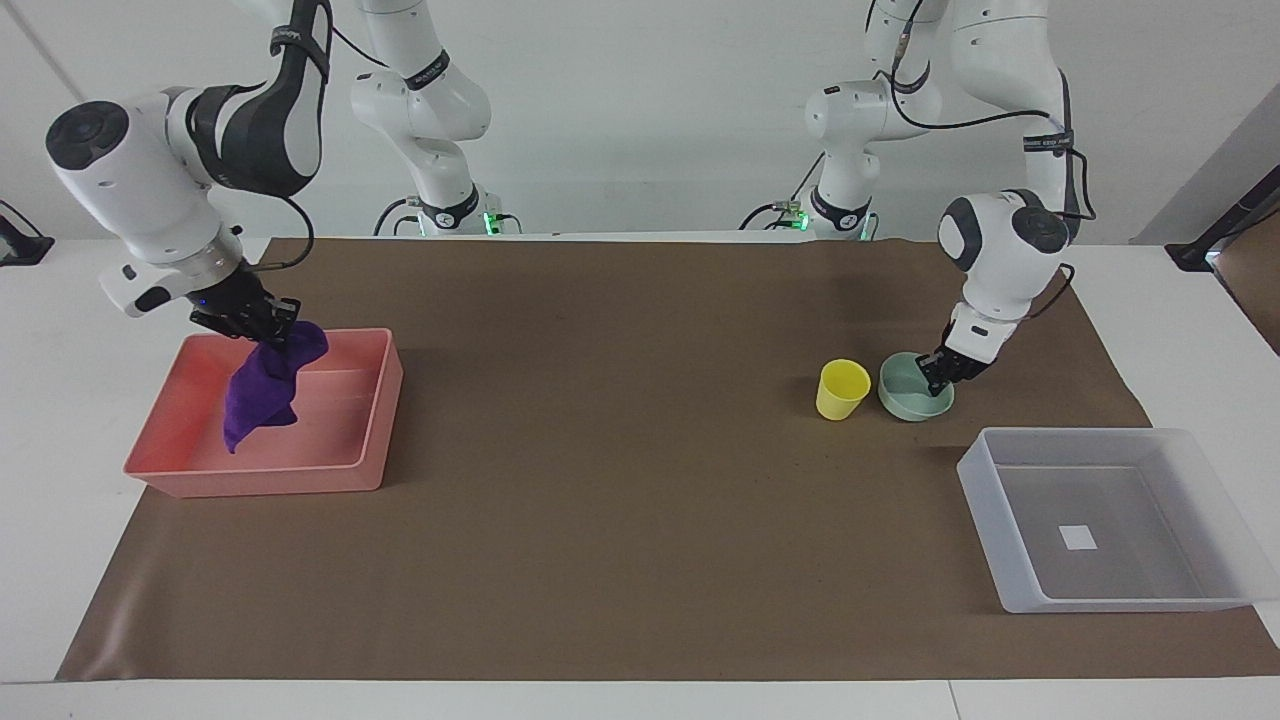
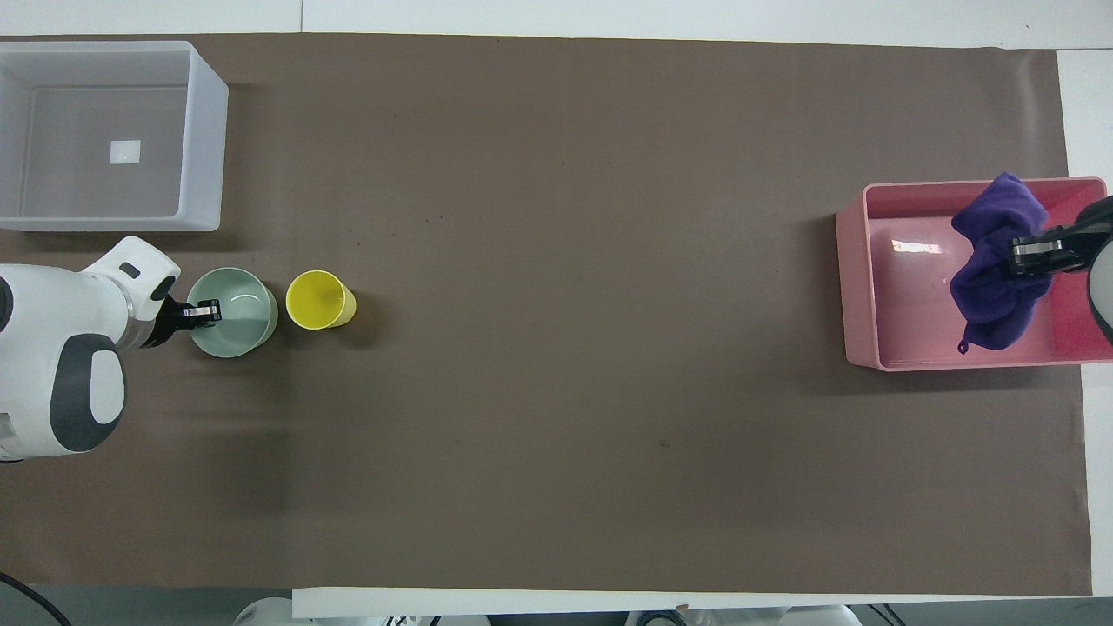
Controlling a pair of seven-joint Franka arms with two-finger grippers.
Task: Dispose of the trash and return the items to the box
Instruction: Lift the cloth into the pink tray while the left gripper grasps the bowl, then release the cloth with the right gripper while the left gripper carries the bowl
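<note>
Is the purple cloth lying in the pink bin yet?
Not yet. The purple cloth hangs from the right tool, shut on it, over the pink bin.

Soft creased purple cloth, glossy pink plastic bin, translucent plastic box, matt brown paper mat.

My right arm is cut off by the overhead view's edge; my purple cloth hides part of the pink bin.

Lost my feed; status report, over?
Right gripper holds purple cloth over pink bin. Left gripper at green bowl's rim. Yellow cup beside bowl.
</note>
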